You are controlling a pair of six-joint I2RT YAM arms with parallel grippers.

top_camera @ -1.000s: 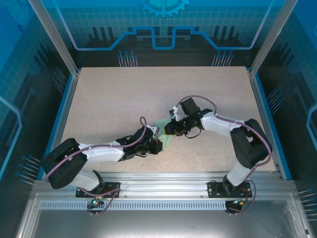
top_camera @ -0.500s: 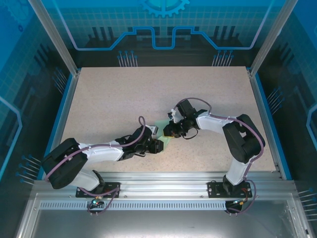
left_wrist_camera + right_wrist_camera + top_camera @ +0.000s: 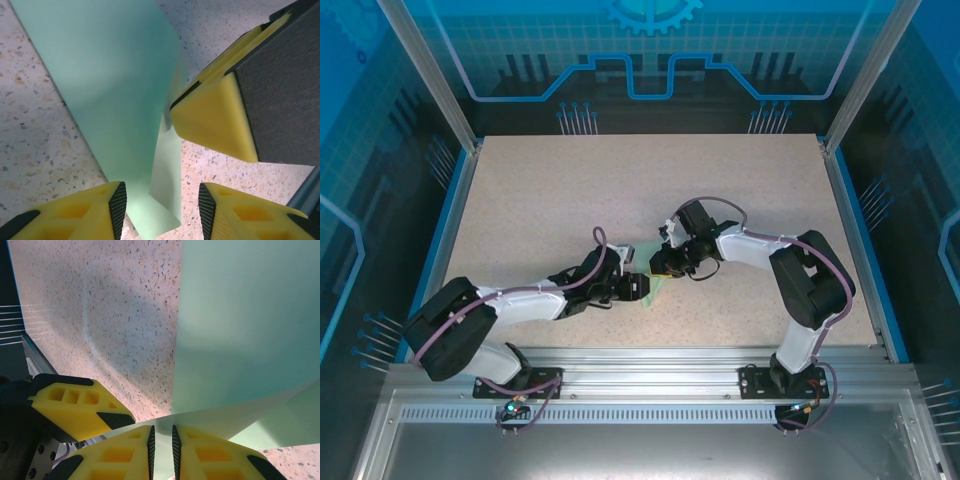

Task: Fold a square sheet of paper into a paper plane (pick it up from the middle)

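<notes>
Two wrist views clarify: right hand (image 3: 162,437) slightly open at the paper (image 3: 240,330), left hand (image 3: 161,202) open.

1. The left gripper (image 3: 636,286) was shut and has now opened, with the edge of the paper (image 3: 657,289) between its jaws.
2. It has slid a bit up the frame.
3. The right gripper (image 3: 661,266) has moved a little left and down.
4. The right arm (image 3: 760,246) has tucked in toward the middle.
</notes>
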